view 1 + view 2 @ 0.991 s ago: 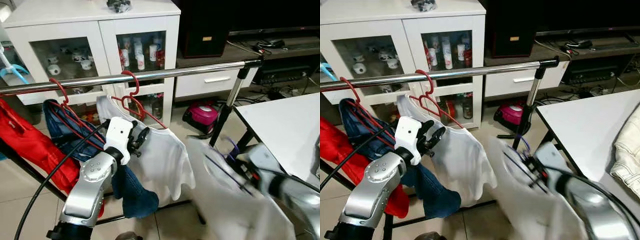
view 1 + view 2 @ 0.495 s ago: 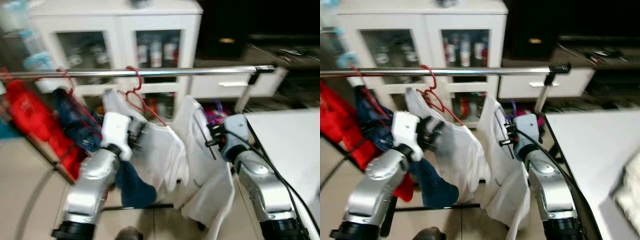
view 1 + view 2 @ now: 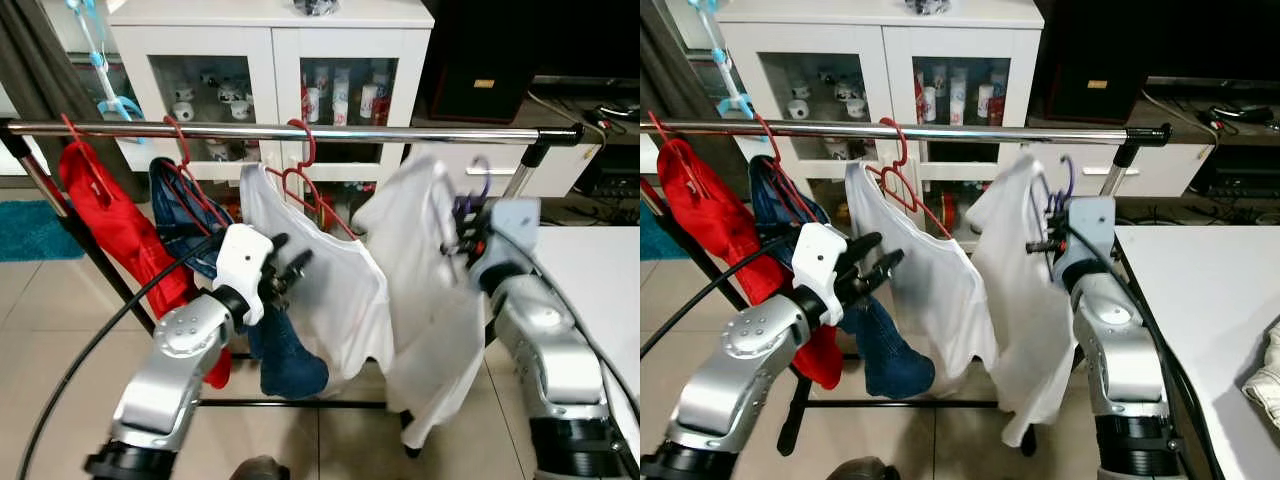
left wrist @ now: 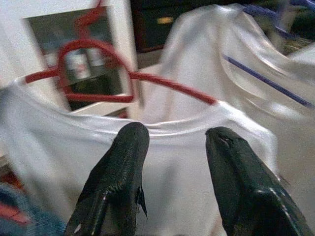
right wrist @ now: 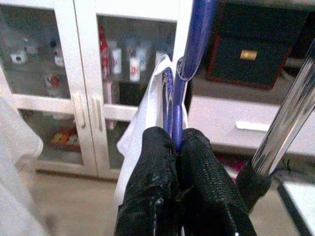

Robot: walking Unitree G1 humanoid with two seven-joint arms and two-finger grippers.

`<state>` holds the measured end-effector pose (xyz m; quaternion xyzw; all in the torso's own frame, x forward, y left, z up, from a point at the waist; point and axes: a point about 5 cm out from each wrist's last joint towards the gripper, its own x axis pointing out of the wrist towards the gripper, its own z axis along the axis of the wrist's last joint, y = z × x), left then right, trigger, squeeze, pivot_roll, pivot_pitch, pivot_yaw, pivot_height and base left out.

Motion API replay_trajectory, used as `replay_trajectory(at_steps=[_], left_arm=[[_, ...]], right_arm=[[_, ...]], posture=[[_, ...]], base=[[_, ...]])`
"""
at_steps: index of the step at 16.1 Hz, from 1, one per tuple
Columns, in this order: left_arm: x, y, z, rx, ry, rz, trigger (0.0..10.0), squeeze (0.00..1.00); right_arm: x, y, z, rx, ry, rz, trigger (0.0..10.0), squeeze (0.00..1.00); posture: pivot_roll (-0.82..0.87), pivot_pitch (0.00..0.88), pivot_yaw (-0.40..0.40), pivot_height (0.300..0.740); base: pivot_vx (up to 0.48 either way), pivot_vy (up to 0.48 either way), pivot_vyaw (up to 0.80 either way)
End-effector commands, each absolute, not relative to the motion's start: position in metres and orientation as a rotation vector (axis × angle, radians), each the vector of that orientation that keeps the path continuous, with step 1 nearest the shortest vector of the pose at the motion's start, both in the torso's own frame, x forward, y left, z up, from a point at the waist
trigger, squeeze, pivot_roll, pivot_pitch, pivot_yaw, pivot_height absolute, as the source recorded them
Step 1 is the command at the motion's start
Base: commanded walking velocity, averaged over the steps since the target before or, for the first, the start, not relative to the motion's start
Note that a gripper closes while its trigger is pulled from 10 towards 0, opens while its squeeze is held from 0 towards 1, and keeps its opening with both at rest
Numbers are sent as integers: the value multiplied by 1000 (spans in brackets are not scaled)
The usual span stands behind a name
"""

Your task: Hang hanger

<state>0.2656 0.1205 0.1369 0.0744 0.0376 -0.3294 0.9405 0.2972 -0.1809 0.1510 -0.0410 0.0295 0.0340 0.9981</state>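
Note:
A purple hanger [image 5: 189, 59] carrying a white shirt [image 3: 1025, 300] is pinched in my right gripper [image 5: 176, 147], which is shut on the hanger's neck. Its hook [image 3: 1068, 175] stands just below the chrome rail [image 3: 990, 132], near the rail's right end, and does not sit on it. To the left, my left gripper [image 3: 875, 265] is open and holds nothing. It hovers in front of a white T-shirt [image 3: 320, 280] hanging from a red hanger [image 3: 300, 170] on the rail.
Jeans [image 3: 185, 215] and a red garment [image 3: 110, 220] hang on red hangers further left. The rail's right post [image 3: 520, 180] stands beside a white table [image 3: 1200, 300]. A white glass-door cabinet [image 3: 270, 40] and a black speaker [image 3: 480, 60] are behind.
The camera has swung and the whole view shifted. My right gripper has carried the purple hanger and shirt up from low down to just under the rail. The left gripper stays open by the T-shirt.

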Motion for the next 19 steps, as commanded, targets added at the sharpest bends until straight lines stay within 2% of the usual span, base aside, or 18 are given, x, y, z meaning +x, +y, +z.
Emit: replay_trajectory(at_steps=[1, 5, 8, 11, 14, 15, 16, 19], left_arm=[[262, 113, 143, 160, 62, -750, 10000, 0], [253, 101, 158, 174, 28, -941, 10000, 0], [254, 101, 159, 189, 33, -955, 10000, 0], [252, 100, 158, 189, 41, -959, 10000, 0], [253, 100, 159, 187, 41, -963, 10000, 0], [253, 100, 160, 180, 36, -960, 10000, 0], [252, 100, 160, 165, 29, -953, 10000, 0], [252, 103, 161, 125, 25, -916, 10000, 0]], right_arm=[[300, -183, 171, -96, -33, 66, 10000, 0], [323, -177, 181, -114, 1, 103, 10000, 0], [351, -178, 173, -178, 142, 133, 10000, 0], [357, -176, 163, -190, 249, 149, 10000, 0], [362, -176, 163, -171, 261, 148, 10000, 0], [361, -174, 164, -145, 243, 159, 10000, 706], [356, -176, 167, -97, 213, 164, 10000, 1000], [330, -184, 180, 0, 123, 224, 10000, 1000]], posture=[[96, 12, -6, 740], [101, 0, -1, 740], [109, 0, 0, 740], [114, 0, -3, 740], [115, 2, 3, 740], [118, 7, 4, 740], [121, 9, 4, 740], [115, 13, 16, 740]], base=[[0, 0, 0], [0, 0, 0], [0, 0, 0], [0, 0, 0], [0, 0, 0], [0, 0, 0], [0, 0, 0], [0, 0, 0]])
